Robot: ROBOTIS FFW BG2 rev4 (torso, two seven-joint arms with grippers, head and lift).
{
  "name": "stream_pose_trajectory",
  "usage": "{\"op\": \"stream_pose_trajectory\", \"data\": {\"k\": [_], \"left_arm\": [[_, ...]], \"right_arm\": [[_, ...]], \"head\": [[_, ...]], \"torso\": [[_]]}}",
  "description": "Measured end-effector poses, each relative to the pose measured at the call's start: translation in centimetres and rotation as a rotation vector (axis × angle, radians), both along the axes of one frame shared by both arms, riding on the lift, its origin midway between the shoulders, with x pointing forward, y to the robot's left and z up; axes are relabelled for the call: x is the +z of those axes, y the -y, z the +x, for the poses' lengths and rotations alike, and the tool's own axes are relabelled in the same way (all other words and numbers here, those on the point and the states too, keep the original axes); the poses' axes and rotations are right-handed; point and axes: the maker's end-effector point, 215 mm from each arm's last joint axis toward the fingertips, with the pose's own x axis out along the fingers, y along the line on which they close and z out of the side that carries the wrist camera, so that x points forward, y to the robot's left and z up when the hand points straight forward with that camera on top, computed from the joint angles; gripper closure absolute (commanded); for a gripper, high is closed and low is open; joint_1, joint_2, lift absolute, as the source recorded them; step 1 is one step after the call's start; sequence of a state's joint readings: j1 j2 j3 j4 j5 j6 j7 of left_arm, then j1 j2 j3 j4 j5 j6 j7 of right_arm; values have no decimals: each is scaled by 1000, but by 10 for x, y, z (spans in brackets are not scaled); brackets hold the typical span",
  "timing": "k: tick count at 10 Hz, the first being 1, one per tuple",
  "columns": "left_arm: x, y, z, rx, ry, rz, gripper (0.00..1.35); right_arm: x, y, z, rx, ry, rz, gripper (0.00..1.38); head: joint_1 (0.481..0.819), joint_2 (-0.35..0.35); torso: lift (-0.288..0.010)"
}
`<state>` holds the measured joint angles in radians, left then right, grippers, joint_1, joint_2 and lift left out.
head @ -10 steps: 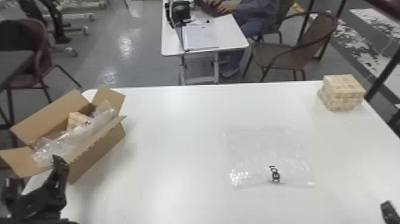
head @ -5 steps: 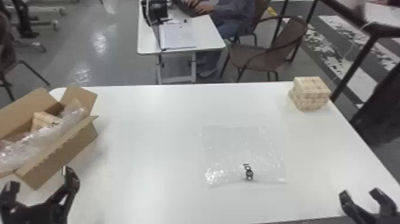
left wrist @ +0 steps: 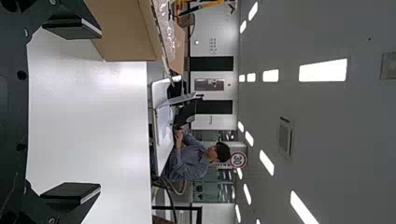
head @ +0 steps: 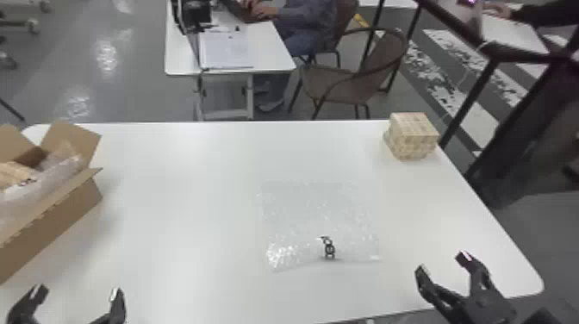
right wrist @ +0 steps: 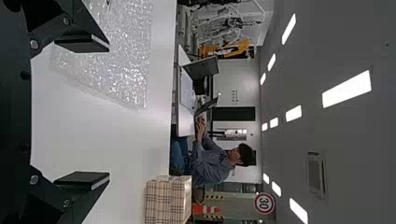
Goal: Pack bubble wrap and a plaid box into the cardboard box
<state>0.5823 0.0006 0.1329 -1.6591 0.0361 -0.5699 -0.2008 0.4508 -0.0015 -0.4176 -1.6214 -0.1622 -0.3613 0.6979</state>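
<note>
Over the last second the head view has been turned to the right and 2 empty hands have been brought inward – the right hand [head: 443,264] is now shown nearer the loose bubble wrap [head: 319,215], and the left hand [head: 78,293] has been shifted toward it from the side of the cardboard box [head: 51,224]. Neither the wrap nor the box appears to have been moved on the bench [head: 181,194], so this is judged to be the approach for the wrap pick, likely with 2 hands. Both are spread wide, with a broad gap between fingers; nothing is held, and no contact is seen. The wrap is laid flat near the middle, the plaid box [head: 411,135] is left at the far right corner, and the flaps of the cardboard box are up, with a tan item [head: 15,172] and more wrap already inside. Packing is judged partly done – 2 loose things remain. The thin sheet may be missed or slid if its edge is not pinched low.
</note>
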Motion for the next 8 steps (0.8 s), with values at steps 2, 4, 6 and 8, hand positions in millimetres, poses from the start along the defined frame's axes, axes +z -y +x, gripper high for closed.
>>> {"op": "stream_pose_trajectory", "data": {"k": [2,4,6,8], "left_arm": [[-15,-8,-12,-18,-42,43,151],[-19,-20,-14,-58,-64,86,157],[-19,-33,-15,-46,-70,104,159],[-19,-35,-15,-41,-70,102,159]], "right_arm": [[4,-18,-2,-16,18,-42,305],[-3,-38,-5,18,9,-29,305],[-9,-48,-5,30,-2,-12,305],[-11,-48,-5,28,-3,0,305]], "head": [[695,-68],[695,-25],[695,17],[695,22]], "torso": [[-110],[-110],[-110],[-110]]}}
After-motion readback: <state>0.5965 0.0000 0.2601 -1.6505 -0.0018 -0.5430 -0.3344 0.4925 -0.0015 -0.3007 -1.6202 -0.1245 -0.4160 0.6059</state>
